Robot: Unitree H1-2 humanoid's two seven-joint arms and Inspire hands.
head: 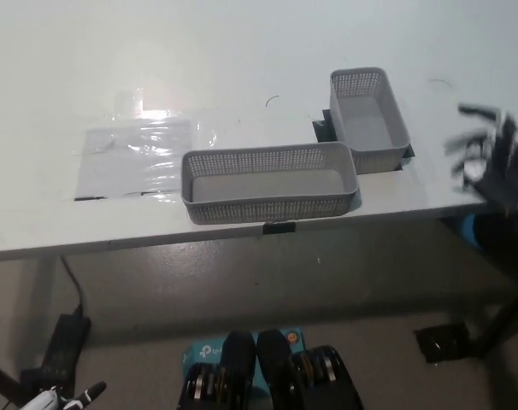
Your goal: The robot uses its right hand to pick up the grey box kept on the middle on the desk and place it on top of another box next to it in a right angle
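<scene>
Two grey mesh boxes stand on the white desk (242,68). One box (270,181) lies crosswise near the desk's front edge, in the middle. The other box (368,118) lies lengthwise behind its right end, so the two form an L and touch at the corner. Both look empty. My black right hand (490,158) is blurred at the right edge of the view, above the desk's right part, fingers spread, holding nothing. My white left hand (58,397) shows only as a sliver at the bottom left, below the desk.
A clear plastic sheet (139,154) lies flat on the desk left of the boxes. Black markers (278,227) stick out under the boxes. Under the desk a black power brick (67,337) and cable lie on the floor.
</scene>
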